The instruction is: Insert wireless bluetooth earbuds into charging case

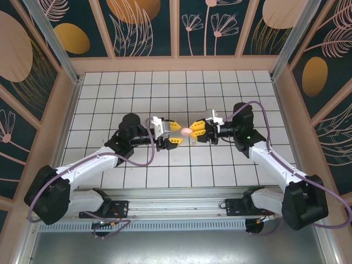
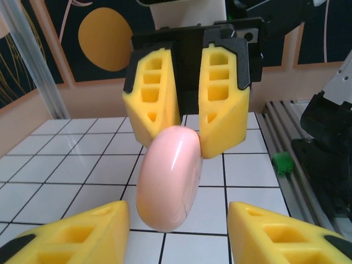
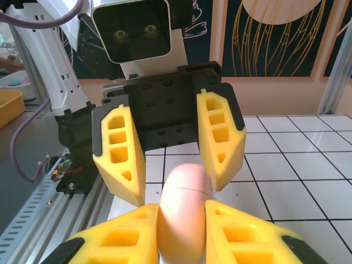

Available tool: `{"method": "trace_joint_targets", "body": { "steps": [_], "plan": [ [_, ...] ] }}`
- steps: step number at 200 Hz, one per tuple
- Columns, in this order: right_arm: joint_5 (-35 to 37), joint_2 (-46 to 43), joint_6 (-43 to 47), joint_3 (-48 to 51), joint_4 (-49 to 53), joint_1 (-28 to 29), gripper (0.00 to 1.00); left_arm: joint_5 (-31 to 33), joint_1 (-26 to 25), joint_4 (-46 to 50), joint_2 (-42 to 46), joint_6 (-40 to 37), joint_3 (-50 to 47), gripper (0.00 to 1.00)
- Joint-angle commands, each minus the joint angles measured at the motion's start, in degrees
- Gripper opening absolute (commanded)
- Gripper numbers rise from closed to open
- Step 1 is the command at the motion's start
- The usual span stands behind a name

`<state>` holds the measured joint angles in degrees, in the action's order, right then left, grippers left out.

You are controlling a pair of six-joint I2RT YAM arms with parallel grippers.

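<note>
Glossy pink plastic case (image 2: pixel 168 179), matt yellow plastic gripper fingers (image 2: pixel 151 93), smooth white tabletop (image 2: pixel 66 165)

Your table (image 1: pixel 165 88), white square tiles with dark grid lines, peach walls (image 1: pixel 176 65) on three sides, grooved metal rail (image 1: pixel 176 194) along your near edge, left arm base (image 1: pixel 111 209) and right arm base (image 1: pixel 242 207) mounted on it.

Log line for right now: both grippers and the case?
right gripper: shut on pink charging case, held above tiled table | left gripper: open, facing the case, not closed on it | case lid: looks closed
</note>
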<state>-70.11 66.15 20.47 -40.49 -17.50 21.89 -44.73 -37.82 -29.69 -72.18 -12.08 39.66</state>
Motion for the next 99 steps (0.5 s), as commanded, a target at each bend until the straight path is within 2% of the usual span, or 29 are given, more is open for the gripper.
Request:
{"method": "trace_joint_targets", "body": {
  "steps": [1,39,99],
  "plan": [
    [-2.7,-0.2,-0.4,-1.1,0.0,0.7,0.23,-3.4,-0.2,0.1,-1.0,-2.3,2.5,0.46],
    [-3.4,0.8,-0.4,-1.8,0.1,1.3,0.23,-4.6,-0.2,1.5,-2.5,-3.3,3.8,0.4],
    [-2.1,1.5,-0.5,-1.8,-0.6,1.5,0.25,-5.4,-0.2,7.5,-3.0,-5.7,5.8,0.17]
  ]
}}
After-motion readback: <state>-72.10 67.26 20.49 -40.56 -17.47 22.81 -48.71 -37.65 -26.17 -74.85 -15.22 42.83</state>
